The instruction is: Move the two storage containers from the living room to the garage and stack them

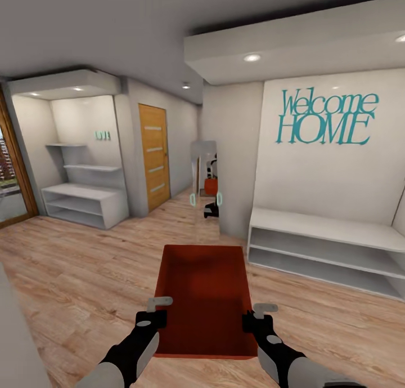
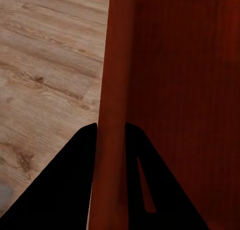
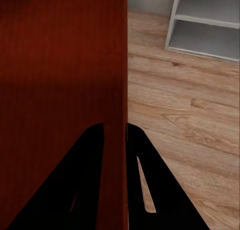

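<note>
One orange-red storage container hangs low in front of me above the light wood plank floor, carried between both arms. My left gripper is shut on the bin's left wall about midway along it. My right gripper is shut on the right wall. In the left wrist view the ribbed container wall runs between the two black fingers of the left gripper. In the right wrist view the container wall sits the same way in the right gripper. The second container is out of view.
An orange wooden door with glass slits stands ahead on the left, down a corridor. A tall mirror beside a wall corner reflects me. White shelving stands at the left, a low white shelf bench at the right under a "Welcome HOME" sign.
</note>
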Controlling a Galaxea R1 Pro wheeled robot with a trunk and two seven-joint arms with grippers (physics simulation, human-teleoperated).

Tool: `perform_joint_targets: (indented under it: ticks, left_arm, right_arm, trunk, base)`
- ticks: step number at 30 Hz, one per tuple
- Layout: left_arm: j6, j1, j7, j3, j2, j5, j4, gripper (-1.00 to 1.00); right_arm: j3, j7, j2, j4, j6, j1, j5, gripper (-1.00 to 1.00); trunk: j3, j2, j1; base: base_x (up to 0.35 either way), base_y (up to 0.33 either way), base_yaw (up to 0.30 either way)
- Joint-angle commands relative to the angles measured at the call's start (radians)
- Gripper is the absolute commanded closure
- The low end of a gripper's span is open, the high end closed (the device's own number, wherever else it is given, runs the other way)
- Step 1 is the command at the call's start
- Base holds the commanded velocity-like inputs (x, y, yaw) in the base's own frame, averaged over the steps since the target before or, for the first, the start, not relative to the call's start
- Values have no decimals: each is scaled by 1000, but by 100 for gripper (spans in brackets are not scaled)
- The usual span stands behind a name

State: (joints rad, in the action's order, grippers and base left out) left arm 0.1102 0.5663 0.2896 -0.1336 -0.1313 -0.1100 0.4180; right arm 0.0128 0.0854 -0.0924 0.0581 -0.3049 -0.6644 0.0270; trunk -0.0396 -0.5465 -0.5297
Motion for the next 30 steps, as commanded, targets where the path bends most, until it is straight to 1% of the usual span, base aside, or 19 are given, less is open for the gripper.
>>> perform_joint_targets:
  ticks: [1, 5, 8, 30]
  left_arm:
    - [6, 1, 11, 78, 18, -16, -1, 100]
    - [6, 1, 11, 78, 18, -15, -2, 100]
    - [6, 1, 11, 78, 19, -16, -2, 100]
    - [6, 1, 11, 78, 18, -16, -2, 100]
  right_arm:
    - [-34, -3, 6, 2, -28, 0, 7, 100]
    - [-34, -3, 6, 2, -28, 0, 7, 100]
    - [-34, -3, 6, 2, -29, 0, 6, 100]
    - [-33, -3, 6, 2, -28, 0, 6, 100]
  trunk:
    - [1, 0, -1]
    - [3, 0, -1]
    - [3, 0, -1]
    - [3, 0, -1]
  base:
    - [322, 0, 269]
    - [322, 0, 222]
    - [321, 0, 70]
    - [321, 0, 5]
